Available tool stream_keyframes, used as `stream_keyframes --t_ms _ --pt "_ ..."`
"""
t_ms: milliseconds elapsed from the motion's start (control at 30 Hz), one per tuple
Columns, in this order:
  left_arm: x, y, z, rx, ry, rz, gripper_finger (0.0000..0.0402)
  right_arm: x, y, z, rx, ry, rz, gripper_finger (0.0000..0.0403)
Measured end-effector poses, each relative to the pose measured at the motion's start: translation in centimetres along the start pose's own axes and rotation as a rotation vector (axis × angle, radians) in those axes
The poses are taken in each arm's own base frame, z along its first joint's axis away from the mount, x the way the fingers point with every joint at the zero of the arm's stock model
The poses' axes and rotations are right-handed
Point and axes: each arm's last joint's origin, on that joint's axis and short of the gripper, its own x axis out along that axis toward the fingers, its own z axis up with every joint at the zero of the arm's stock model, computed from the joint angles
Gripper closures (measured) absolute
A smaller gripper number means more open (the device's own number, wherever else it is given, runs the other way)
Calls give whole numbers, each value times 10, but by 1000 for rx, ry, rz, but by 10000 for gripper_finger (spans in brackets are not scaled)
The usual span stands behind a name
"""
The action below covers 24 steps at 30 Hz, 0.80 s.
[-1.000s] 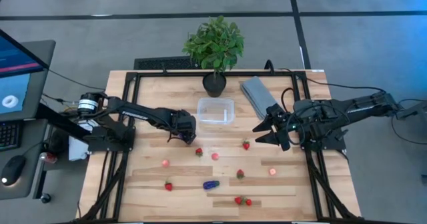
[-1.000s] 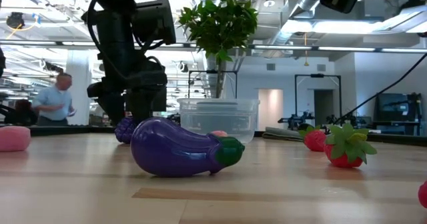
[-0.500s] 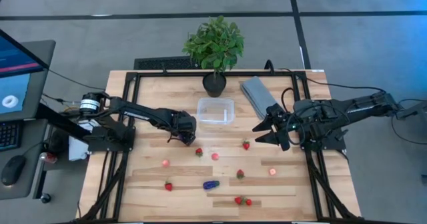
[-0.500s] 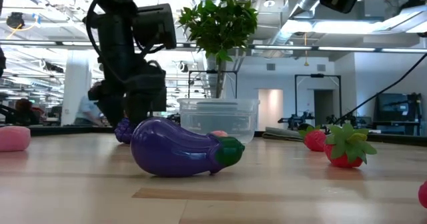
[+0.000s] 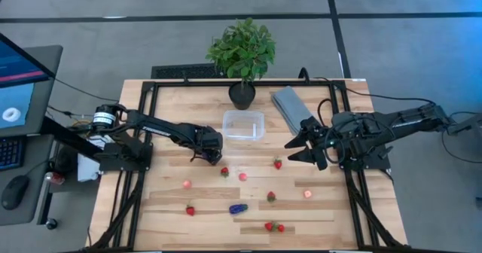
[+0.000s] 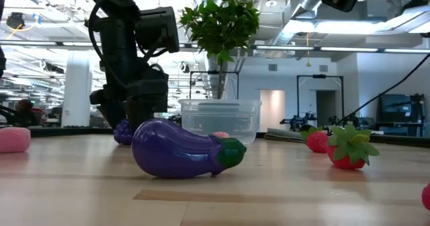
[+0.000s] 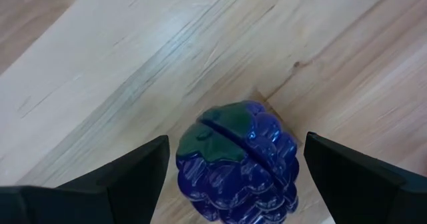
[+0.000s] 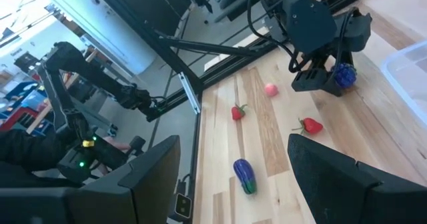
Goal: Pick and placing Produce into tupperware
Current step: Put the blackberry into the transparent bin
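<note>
- A small clear plastic rectangular tub (image 5: 243,125) with rounded corners sits on the wooden table (image 5: 169,102), just in front of a leafy green plant in a black pot (image 5: 242,93). This tub is my landmark. Seen from table height, something pink appears to lie in front of it.
- The left gripper (image 5: 213,156) is lowered to the table, just left of the tub and slightly nearer the front edge. Its fingers stand wide apart, either side of a dark purple toy grape bunch with a green top (image 7: 237,163), not pressing on it.
- The grape bunch looks like glossy, bumpy moulded plastic: probably light, stiff and somewhat slippery. I would take it across its widest middle, so the bumps give the fingers purchase.
- The right gripper (image 5: 299,148) waits to the right of the tub, its fingers also spread wide and empty.
- In front of the tub, scattered toward the front edge, lie red toy strawberries (image 5: 277,163), pinkish round pieces (image 5: 242,176) and a purple toy aubergine (image 6: 181,149).
- A folded grey cloth (image 5: 290,106) lies right of the tub.
</note>
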Motion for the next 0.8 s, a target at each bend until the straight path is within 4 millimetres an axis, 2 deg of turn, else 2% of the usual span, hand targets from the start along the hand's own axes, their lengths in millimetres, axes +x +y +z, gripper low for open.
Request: stream_keyframes --t_ms 400,800 --pt "0 0 0 3 0 0 141 0 0 0 0 0 0 102" --pt "0 1 1 6 -21 19 141 0 0 0 0 0 0 102"
